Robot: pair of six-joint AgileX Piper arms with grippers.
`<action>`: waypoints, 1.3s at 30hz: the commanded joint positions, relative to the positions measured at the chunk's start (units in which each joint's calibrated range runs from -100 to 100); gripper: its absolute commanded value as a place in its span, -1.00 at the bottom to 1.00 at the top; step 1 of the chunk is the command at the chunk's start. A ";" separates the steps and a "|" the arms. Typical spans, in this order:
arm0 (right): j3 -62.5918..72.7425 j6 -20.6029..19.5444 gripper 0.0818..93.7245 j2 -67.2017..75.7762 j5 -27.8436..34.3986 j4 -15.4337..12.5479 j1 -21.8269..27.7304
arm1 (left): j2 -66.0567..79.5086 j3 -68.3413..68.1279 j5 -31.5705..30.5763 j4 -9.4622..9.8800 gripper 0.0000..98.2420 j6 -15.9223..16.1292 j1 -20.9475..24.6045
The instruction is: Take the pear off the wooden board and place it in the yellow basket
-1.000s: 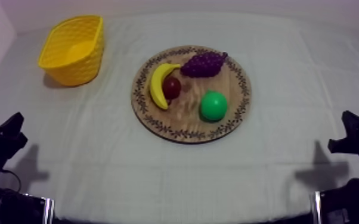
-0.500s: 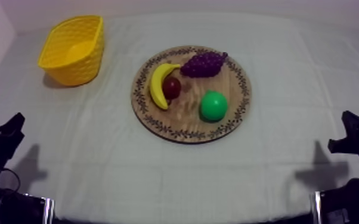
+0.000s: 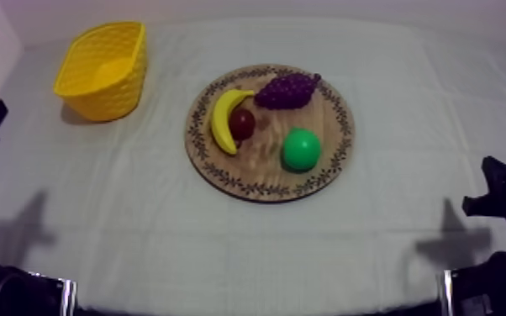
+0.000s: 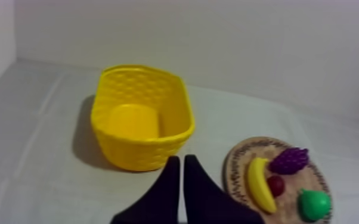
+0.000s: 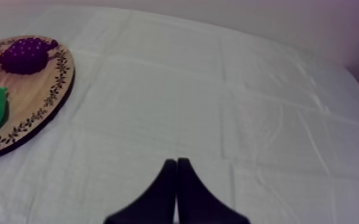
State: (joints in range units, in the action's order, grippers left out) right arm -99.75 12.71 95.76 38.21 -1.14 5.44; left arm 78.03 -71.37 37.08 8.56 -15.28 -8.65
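The surface (image 3: 248, 244) lies under a matt grey-white cloth (image 3: 408, 109), soft-looking and faintly creased along its folds. At far left, the yellow basket (image 3: 115, 94) looks like moulded plastic, its wall textured in a woven lattice. The round board (image 3: 265, 164) is grained wood with a dark printed rim. The pear (image 3: 301, 150) is smooth, glossy green plastic. The banana (image 3: 223, 122) and small red fruit (image 3: 241, 123) are smooth too, and the grapes (image 3: 287, 89) are knobbly. The left hand (image 4: 179, 161) and right hand (image 5: 176, 162) are matt black.
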 commanded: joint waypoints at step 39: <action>-0.03 0.02 -0.99 -0.01 0.02 0.00 -0.01 | -69.30 91.53 43.45 -5.25 -0.87 -4.29 -28.21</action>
State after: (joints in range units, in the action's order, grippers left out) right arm -99.75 12.74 95.76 38.23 -1.14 5.44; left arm 12.00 20.48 80.09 2.94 -18.26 -35.48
